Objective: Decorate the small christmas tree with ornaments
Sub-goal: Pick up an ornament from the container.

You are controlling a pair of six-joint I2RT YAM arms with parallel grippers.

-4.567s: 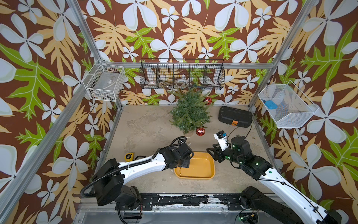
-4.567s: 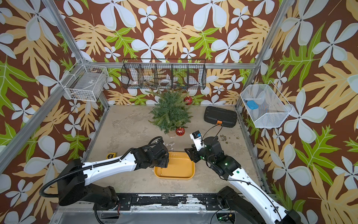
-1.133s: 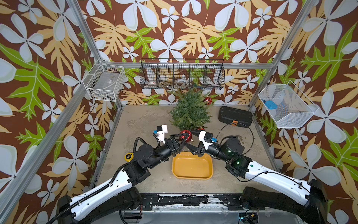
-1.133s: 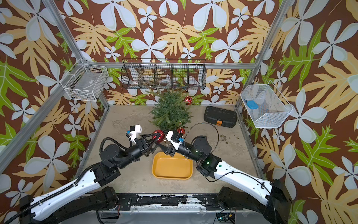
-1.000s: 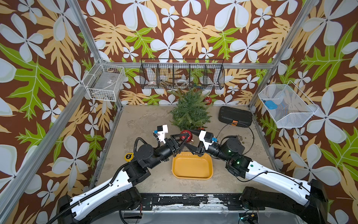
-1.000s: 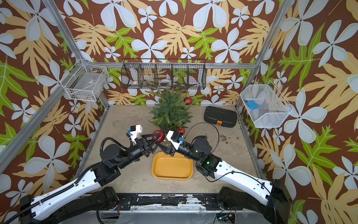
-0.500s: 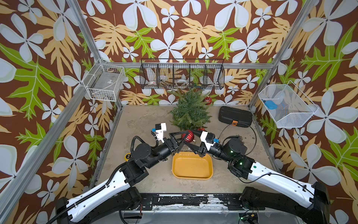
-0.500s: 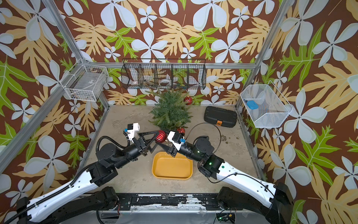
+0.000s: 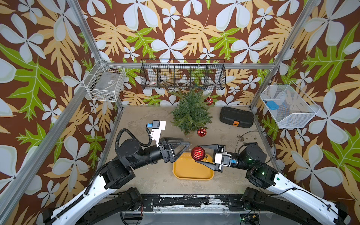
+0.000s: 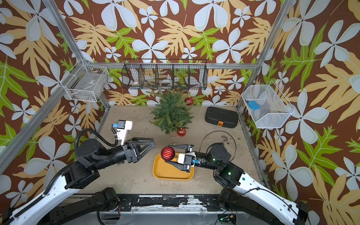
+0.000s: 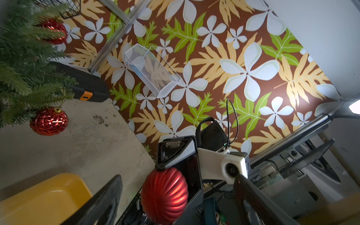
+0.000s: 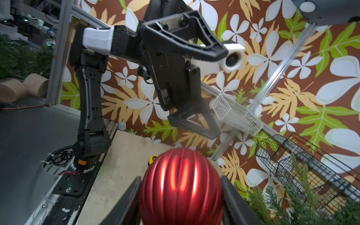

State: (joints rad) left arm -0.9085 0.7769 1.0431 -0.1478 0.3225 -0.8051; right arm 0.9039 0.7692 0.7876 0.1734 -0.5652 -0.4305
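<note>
While the hand-off hangs mid-air:
Top view: right gripper point(image 9: 199, 155) pinches the ribbed bauble point(image 9: 198, 153) above the yellow tray point(image 9: 191, 176), centre frame; left gripper point(image 9: 185, 146) spread, empty.
Top-view risk: smooth ball may slip; small christmas tree point(image 10: 171, 113), upper centre, could tip.
Left wrist: concrete-look tabletop point(image 11: 81, 140), floral walls.

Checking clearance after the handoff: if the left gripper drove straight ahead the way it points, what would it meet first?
Most likely the ribbed red ornament held by the right gripper; the open left gripper points almost straight at it, though relative height is uncertain.
</note>
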